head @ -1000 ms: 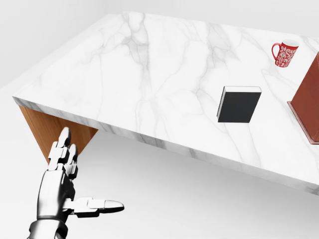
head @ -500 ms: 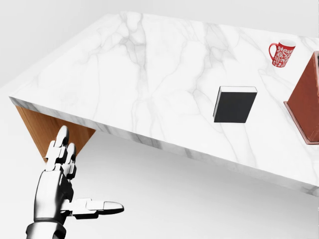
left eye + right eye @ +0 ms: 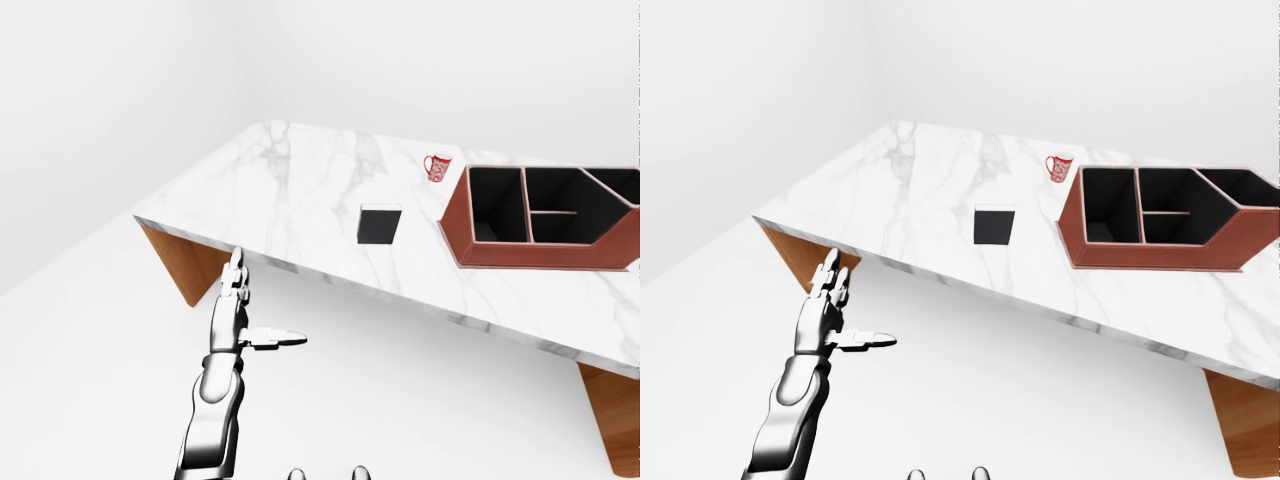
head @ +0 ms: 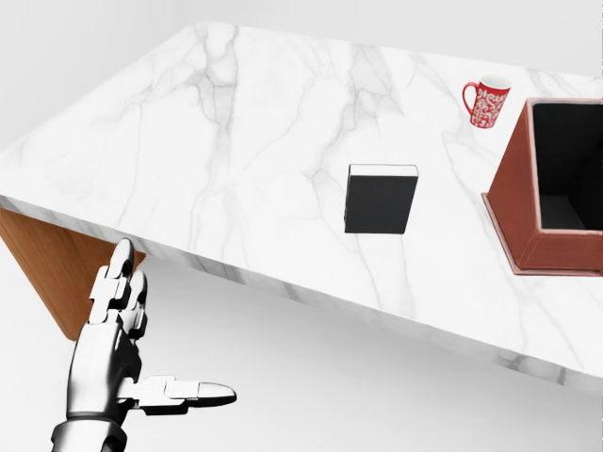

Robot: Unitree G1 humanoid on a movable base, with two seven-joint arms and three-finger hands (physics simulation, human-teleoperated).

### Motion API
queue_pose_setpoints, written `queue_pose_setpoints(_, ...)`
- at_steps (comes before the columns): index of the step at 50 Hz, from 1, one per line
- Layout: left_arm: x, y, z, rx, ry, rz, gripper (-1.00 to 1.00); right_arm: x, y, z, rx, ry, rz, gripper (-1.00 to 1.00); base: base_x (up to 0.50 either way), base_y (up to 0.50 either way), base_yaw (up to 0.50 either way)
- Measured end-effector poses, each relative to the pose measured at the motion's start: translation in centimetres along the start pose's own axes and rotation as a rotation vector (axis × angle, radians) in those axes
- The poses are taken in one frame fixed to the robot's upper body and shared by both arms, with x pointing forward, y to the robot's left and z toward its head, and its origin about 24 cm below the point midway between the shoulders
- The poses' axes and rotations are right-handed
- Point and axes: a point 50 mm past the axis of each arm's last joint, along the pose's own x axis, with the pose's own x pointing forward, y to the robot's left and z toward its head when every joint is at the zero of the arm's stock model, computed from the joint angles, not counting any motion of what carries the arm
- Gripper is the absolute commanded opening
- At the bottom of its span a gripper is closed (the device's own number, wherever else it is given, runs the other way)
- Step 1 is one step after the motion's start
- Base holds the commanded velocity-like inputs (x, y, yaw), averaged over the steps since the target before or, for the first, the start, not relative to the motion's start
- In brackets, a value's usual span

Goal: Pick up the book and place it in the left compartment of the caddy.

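While you look down over the marble table [image 4: 236, 141], the book [image 4: 380, 199] stands upright on it, dark cover facing you with a pale strip of page edge along its top side in the head view. Taking the book as your landmark: the caddy [image 3: 545, 217] sits to its right in every view, apart from it with bare marble between them. You can see the caddy's red-brown walls and black inside best in the left-eye view, where dividers split it into compartments; the compartment [image 3: 497, 204] nearest the book is a tall one on the caddy's left side. Above and to the right of the book, near the caddy's upper left corner, stands a red and white patterned mug [image 4: 485, 102], upright, handle toward the left in the head view. Below and well to the left of the book, off the table's near edge, your left hand [image 4: 118, 353] hangs over the white floor [image 3: 400, 390]. Its fingers [image 4: 118, 282] are stretched wide, thumb pointing right, holding nothing. Your right hand shows only its fingertips, at the bottom edge of both eye views. Wooden table legs [image 3: 190, 265] show under the slab.
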Motion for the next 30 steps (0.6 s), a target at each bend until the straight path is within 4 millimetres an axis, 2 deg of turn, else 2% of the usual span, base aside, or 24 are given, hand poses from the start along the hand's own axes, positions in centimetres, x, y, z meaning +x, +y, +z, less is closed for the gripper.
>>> queue_pose_setpoints(30,0.47,0.0,-0.55,0.006,0.003,-0.001,1.0,0.01,-0.2,0.03,0.001,-0.001,-0.01,1.0,0.14,-0.33,0.0)
